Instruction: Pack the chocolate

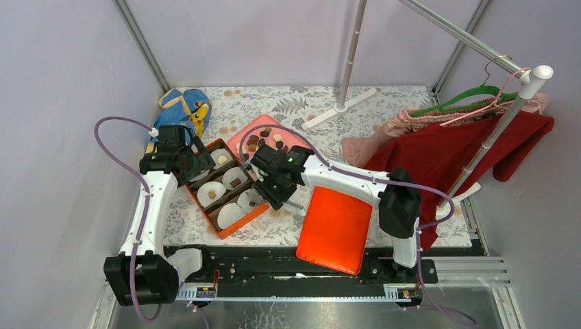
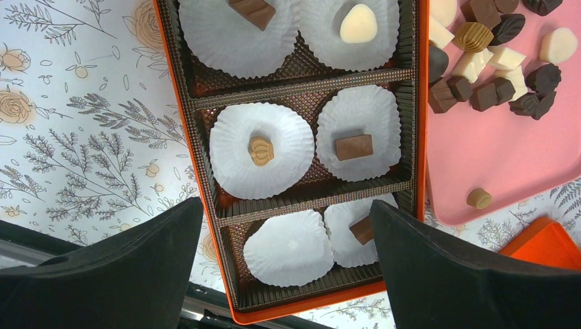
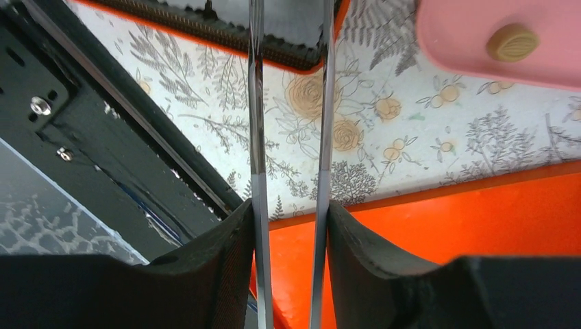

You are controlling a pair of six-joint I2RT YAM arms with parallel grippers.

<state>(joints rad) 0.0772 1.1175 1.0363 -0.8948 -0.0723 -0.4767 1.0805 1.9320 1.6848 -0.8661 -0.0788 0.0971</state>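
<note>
An orange box [image 2: 411,103] holds six white paper liners. Five hold one chocolate each, among them a cream piece [image 2: 358,24], a tan piece [image 2: 260,151] and a brown piece [image 2: 353,147]. The near-left liner [image 2: 291,248] is empty. More chocolates [image 2: 493,89] lie piled on a pink tray [image 2: 493,157], with a lone tan piece [image 2: 479,198] near its edge. My left gripper [image 2: 286,205] is open and empty above the box's far end. My right gripper [image 3: 291,212] holds metal tongs [image 3: 257,137]; their tips run out of view.
The orange box lid [image 1: 336,229] lies right of the box [image 1: 255,214], under my right arm. The black base rail [image 1: 274,264] runs along the near edge. A blue-and-yellow toy [image 1: 181,106] sits at the back left. Red and pink clothes [image 1: 445,147] hang on a rack at the right.
</note>
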